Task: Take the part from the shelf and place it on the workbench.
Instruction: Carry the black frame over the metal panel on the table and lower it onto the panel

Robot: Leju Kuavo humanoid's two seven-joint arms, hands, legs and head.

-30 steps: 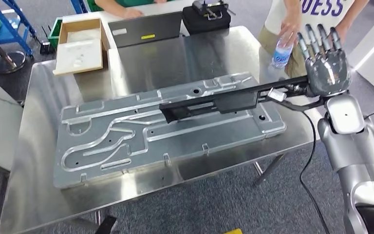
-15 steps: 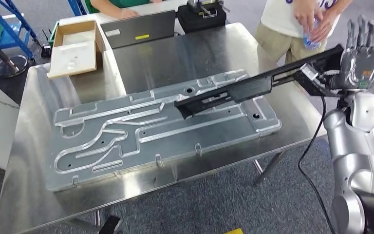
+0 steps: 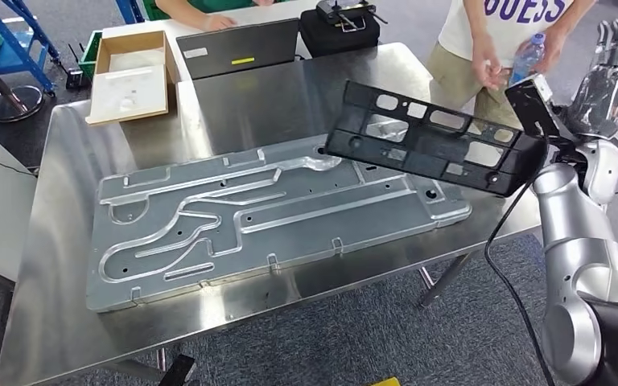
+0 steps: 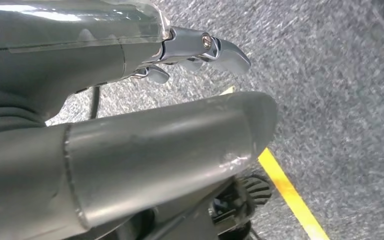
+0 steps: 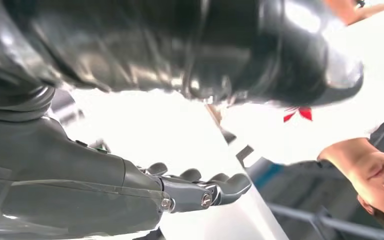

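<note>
Black plastic frame part hangs in the air over the far right side of the steel desk, above the big grooved metal plate. The right hand has its fingers spread wide, and I cannot tell how it holds the part's end. The part could slip and bang down on the plate. It could also bump the person standing close by with a water bottle.

right hand raised, fingers extended | left hand hanging
</note>
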